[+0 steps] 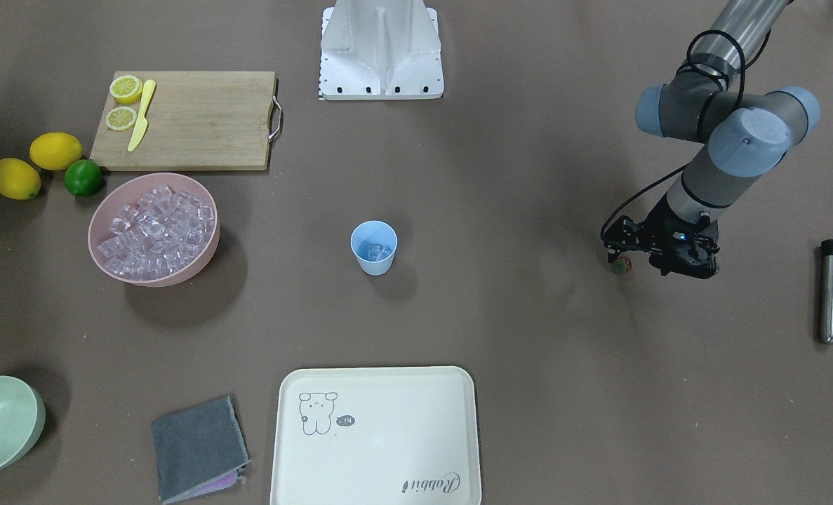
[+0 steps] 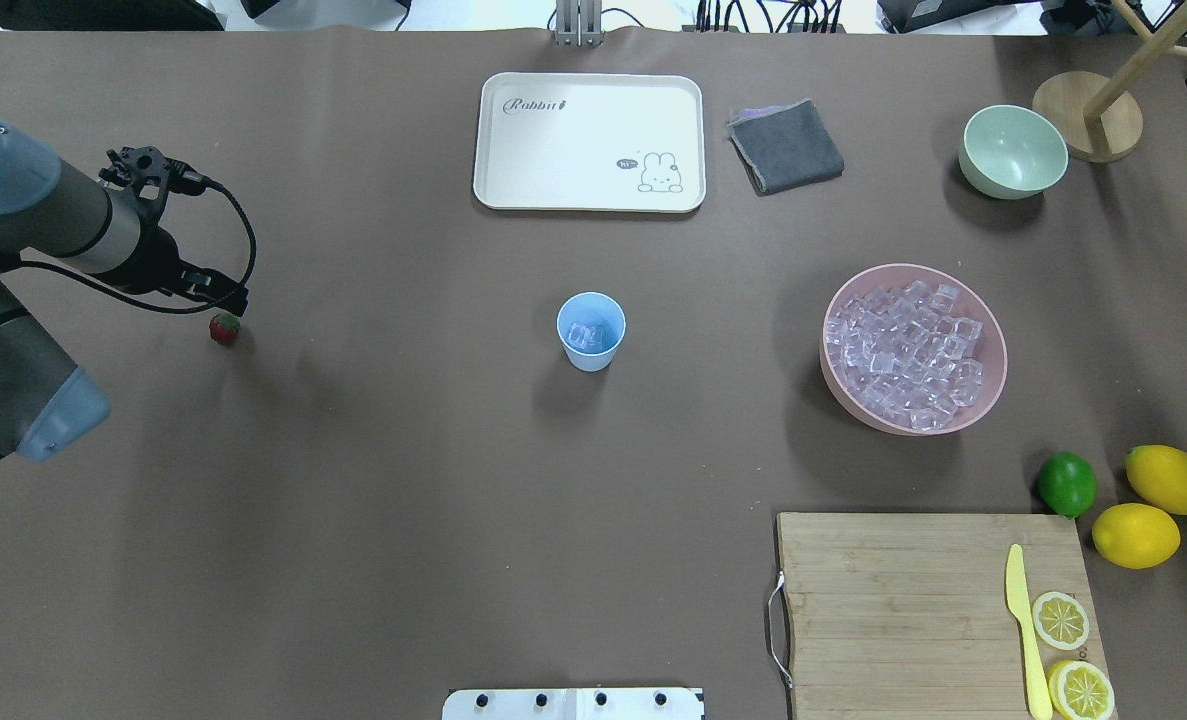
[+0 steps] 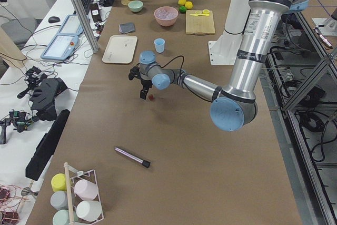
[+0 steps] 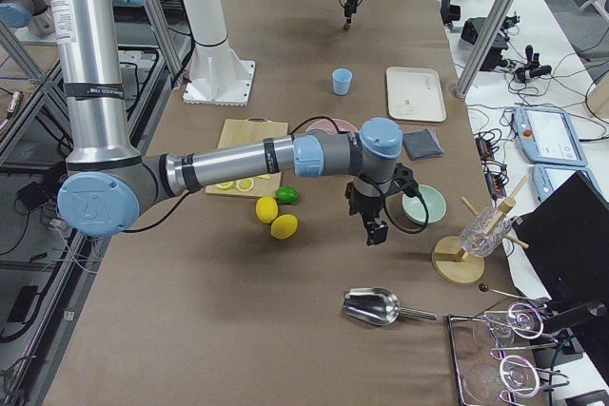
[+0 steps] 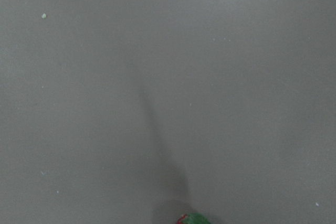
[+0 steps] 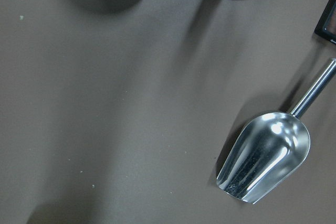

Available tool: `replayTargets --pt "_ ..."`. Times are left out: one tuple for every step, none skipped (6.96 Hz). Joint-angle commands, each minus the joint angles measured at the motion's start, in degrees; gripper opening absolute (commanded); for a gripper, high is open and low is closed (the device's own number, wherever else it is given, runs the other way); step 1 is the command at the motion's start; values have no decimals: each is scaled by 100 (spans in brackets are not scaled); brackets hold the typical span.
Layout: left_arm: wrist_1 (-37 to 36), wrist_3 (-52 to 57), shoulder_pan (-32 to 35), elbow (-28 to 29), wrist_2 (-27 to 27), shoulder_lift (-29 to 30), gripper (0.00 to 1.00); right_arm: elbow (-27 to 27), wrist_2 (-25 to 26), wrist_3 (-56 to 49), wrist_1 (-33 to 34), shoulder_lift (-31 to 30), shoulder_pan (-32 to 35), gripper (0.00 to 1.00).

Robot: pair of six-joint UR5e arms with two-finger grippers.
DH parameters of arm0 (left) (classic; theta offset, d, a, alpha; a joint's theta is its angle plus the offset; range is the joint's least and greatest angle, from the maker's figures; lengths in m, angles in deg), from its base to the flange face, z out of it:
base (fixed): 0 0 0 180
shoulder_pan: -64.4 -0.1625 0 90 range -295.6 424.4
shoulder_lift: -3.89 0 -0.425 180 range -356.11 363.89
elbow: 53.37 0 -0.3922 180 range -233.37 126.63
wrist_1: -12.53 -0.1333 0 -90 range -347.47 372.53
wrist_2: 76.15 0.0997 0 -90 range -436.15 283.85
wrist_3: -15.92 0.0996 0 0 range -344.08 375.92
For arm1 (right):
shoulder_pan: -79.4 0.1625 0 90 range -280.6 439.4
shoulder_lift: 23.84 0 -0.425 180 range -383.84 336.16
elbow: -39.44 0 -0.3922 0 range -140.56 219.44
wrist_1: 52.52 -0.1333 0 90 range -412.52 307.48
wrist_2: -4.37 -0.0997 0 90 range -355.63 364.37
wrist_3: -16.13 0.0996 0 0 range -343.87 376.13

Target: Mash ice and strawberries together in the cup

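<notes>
The left claw [image 2: 233, 300] is hanging low over the worktop [image 2: 373, 480] out at the robot's far left. Its jaws are standing wide apart, and it has hold of nothing. The strawberry [image 2: 224, 328] is lying on the worktop just beside the claw's tip, and whether the two are touching is not clear. Its green top is peeking in at the bottom edge of the left wrist view. The cup [image 2: 591, 350] is standing upright in the middle of the worktop, well apart from the strawberry, and is holding some ice [image 2: 589, 336]. More ice is filling the pink bowl [image 2: 913, 428] on the robot's right. The right claw [image 4: 374, 232] is hovering near the green bowl [image 4: 423, 204] and above a metal scoop [image 6: 265, 158]. It is showing only in the side view, and it is wide open. A metal rod [image 1: 829, 294] is lying beyond the left arm.
</notes>
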Motion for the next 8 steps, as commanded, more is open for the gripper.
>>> replayTargets --pt "5 -5 -2 -10 -7 7 98 354 -138 -464 -36 -25 272 99" --pt "5 -14 -2 -10 -7 7 98 417 -156 -502 -45 -8 291 99" --pt "5 -14 -2 7 -7 7 98 487 -165 -502 -45 -8 326 99" --pt "5 -5 -37 34 -7 -2 97 506 -174 -485 -36 -8 353 99" --pt "5 -14 -81 103 -7 7 97 541 -183 -493 -36 -16 423 99" --pt "5 -5 -203 209 2 68 97 541 -174 -493 -36 10 432 99" --pt "205 -14 -204 331 2 86 96 550 -183 -485 -36 10 432 99" --pt "355 -240 -239 420 2 103 92 550 -183 -493 -36 -7 441 99"
